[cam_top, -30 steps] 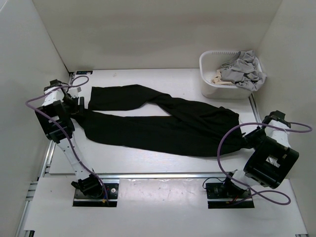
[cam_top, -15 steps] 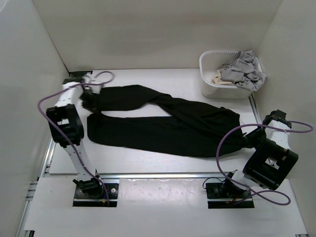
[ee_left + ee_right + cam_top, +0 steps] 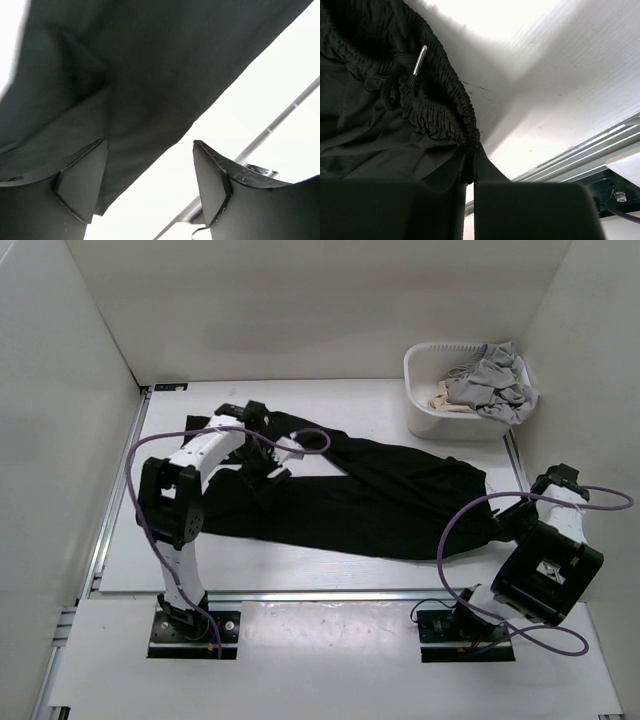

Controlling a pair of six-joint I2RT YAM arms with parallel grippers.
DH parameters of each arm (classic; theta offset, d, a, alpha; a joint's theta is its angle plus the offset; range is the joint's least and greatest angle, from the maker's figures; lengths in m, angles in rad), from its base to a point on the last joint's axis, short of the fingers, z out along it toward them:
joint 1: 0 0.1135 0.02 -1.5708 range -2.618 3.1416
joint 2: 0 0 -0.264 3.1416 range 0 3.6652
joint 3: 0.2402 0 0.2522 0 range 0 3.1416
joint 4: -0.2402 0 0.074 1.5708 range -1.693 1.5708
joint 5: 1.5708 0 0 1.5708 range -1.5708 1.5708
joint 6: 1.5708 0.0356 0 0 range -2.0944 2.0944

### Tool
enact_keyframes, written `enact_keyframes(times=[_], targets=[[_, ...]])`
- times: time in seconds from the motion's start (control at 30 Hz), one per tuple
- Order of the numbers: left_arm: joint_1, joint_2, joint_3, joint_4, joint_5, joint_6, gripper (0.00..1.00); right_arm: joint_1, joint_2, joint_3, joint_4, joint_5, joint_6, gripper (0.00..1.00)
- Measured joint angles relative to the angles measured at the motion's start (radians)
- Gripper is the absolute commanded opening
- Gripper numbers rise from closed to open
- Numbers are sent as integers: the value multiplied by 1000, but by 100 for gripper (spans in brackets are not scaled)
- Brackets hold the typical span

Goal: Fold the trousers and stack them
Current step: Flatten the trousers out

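Black matte soft-fabric long trousers [image 3: 390, 495] spread flat across the white bench [image 3: 300, 560]; one arm at the right end, the other over the legs.
Waist end lies right, legs run left, the far leg angled away from the near one. Right fingers [image 3: 467, 172] pinched tight on the gathered elastic waistband at the right end; black drawstring with a metal tip [image 3: 420, 59] lies just above the grip. Left fingers [image 3: 265, 478] spread wide over the legs, left of middle; nothing held between them, and the wrist view shows a cloth edge and bare bench beyond. White plastic basket [image 3: 418, 410] in the far right corner, just behind the trousers, holding a crumpled light grey garment [image 3: 490, 380] and a small beige cloth [image 3: 440, 398].
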Motion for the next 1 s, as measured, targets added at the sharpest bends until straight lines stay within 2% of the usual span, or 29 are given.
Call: enact_keyframes(times=[0.13,0.27,0.3,0.43,0.57,0.63,0.67,0.77,0.9,0.93,1.0], targets=[[45,-87,89,30,0,10,79,0,-6,-23,11,2,-2,0],[178,-114,150,75,-29,-1,85,0,-10,-36,11,4,-2,0],[239,-95,161,96,-38,-9,85,0,-10,-36,14,4,-2,0],[362,20,189,133,-45,-33,85,0,-13,-49,29,3,-2,0],[403,144,194,163,-46,-51,85,0,-13,-77,35,3,-2,0],[395,176,195,167,-42,-60,79,0,-13,-85,35,3,-2,0],[389,188,196,168,-42,-65,70,0,-13,-87,34,3,-2,0],[381,195,199,170,-38,-74,57,0,-18,-87,35,5,-5,0],[380,193,193,179,-31,-81,20,0,-21,-87,35,8,-8,0],[382,193,190,180,-32,-85,15,0,-21,-87,35,8,-9,0],[387,192,182,183,-33,-83,14,0,-21,-87,35,8,-10,0]])
